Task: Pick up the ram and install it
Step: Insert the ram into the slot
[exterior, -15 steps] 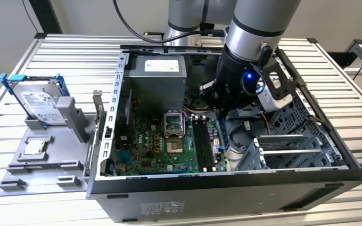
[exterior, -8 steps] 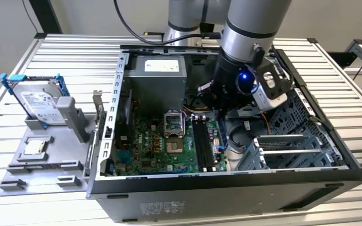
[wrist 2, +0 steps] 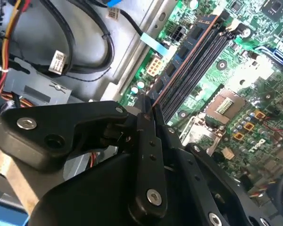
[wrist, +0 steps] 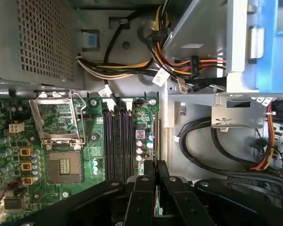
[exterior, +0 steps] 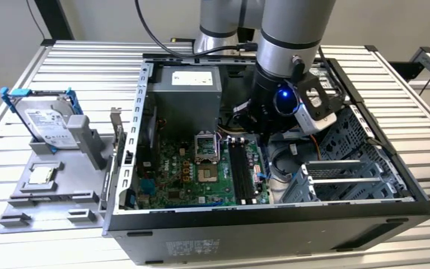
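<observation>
Black gripper [wrist 2: 148,110] fingers [wrist 2: 145,141] are seen pressed together on the edge of the ram [wrist 2: 184,52] in the second wrist view; the thin stick is clamped at its near end and stretches away from the fingertips, lying along the dark memory slots [wrist 2: 203,61] of the green motherboard [wrist 2: 254,84]; whether it is seated in a slot cannot be told. In the first wrist view the gripper [wrist: 154,172] is held just over the end of the memory slots [wrist: 118,141], with the open processor socket [wrist: 61,136] beside them and a bundle of coloured cables [wrist: 179,61] beyond. In the exterior view the arm [exterior: 290,50] is lowered into the open computer case [exterior: 394,185], above the motherboard [exterior: 200,174]; outside the case, towards the exterior view's left, a hard drive [exterior: 47,120] in a blue bracket is stood on a grey tray [exterior: 43,210], which rests on the slatted metal table [exterior: 88,61].
</observation>
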Controlling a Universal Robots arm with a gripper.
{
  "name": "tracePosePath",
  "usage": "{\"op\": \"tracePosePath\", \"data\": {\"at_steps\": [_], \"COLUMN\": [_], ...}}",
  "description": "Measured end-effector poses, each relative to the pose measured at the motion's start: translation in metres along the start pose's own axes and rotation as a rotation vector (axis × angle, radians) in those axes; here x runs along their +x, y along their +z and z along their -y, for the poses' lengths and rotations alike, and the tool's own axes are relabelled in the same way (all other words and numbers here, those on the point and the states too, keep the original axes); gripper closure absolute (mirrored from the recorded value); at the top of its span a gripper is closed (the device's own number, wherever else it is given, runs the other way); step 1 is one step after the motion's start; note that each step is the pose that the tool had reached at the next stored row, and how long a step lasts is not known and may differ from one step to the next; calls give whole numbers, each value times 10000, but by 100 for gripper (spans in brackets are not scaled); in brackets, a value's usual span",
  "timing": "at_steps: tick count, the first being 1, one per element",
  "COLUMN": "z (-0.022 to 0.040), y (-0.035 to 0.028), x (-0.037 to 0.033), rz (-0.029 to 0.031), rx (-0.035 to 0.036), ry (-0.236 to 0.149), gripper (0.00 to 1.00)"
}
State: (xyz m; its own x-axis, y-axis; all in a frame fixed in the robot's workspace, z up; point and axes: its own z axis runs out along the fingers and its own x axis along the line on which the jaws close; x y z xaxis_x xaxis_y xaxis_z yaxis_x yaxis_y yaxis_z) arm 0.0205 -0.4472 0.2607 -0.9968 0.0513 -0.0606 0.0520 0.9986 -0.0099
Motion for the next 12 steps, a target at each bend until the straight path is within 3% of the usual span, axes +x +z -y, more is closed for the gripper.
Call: {"op": "tracePosePath", "data": {"at_steps": [5,12], "z": [1,3], "y": [81,176], "x": [97,116], "rz": [2,6], "rx": [26,2], "ry": [-10,-430], "gripper": [100,100]}}
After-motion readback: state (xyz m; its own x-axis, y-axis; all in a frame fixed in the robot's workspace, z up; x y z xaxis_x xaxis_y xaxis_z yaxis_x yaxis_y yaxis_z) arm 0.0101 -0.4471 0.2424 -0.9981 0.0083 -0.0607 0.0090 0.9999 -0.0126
